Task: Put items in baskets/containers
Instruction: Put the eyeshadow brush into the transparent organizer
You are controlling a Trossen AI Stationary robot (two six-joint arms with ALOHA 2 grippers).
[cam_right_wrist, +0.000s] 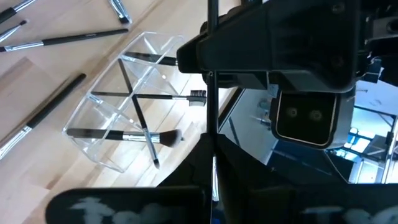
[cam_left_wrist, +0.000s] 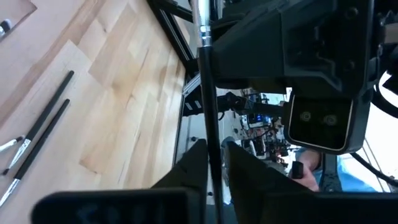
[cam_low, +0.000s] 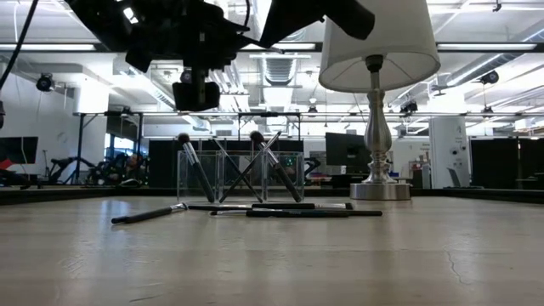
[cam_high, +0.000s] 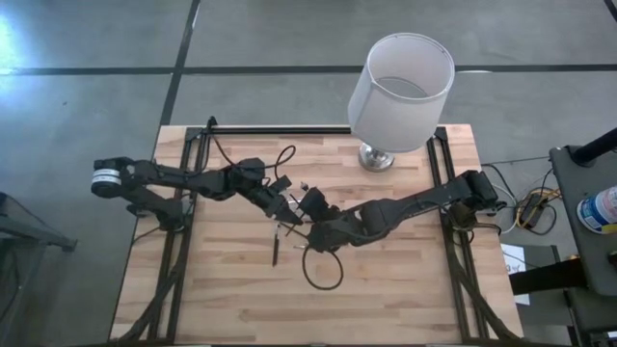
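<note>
The items are thin makeup brushes with dark handles and silvery ferrules. One brush (cam_left_wrist: pixel 209 93) is held in the air between both grippers at the table's middle. My left gripper (cam_high: pixel 287 205) and my right gripper (cam_high: pixel 310 210) meet there, each shut on it. The container is a clear plastic tray with compartments (cam_right_wrist: pixel 124 118), standing on the table below the grippers (cam_low: pixel 240 177). Several brushes lean inside it (cam_right_wrist: pixel 146 137). Loose brushes (cam_right_wrist: pixel 62 40) (cam_left_wrist: pixel 43 118) (cam_low: pixel 297 211) lie flat on the wood around it. My left gripper pinches the brush's dark handle (cam_left_wrist: pixel 210 146) between its two fingers. The brush runs on past the fingertips to its silvery ferrule (cam_left_wrist: pixel 202 18), beside the right arm. It is lifted clear of the table. My right gripper has the same brush's thin dark handle (cam_right_wrist: pixel 212 140) between its shut fingers, and the handle runs on past them toward the left arm's wrist. The brush hangs clear above the table, beside the tray. The fingers hide the exact place of contact.
A white drum-shaded lamp (cam_high: pixel 400 92) stands on its metal base (cam_high: pixel 376 156) at the far right of the table. A black cable loop (cam_high: pixel 323 270) lies near the middle. One dark brush (cam_high: pixel 275 253) lies toward the near edge. Black frame rails (cam_high: pixel 183 193) run along both sides.
</note>
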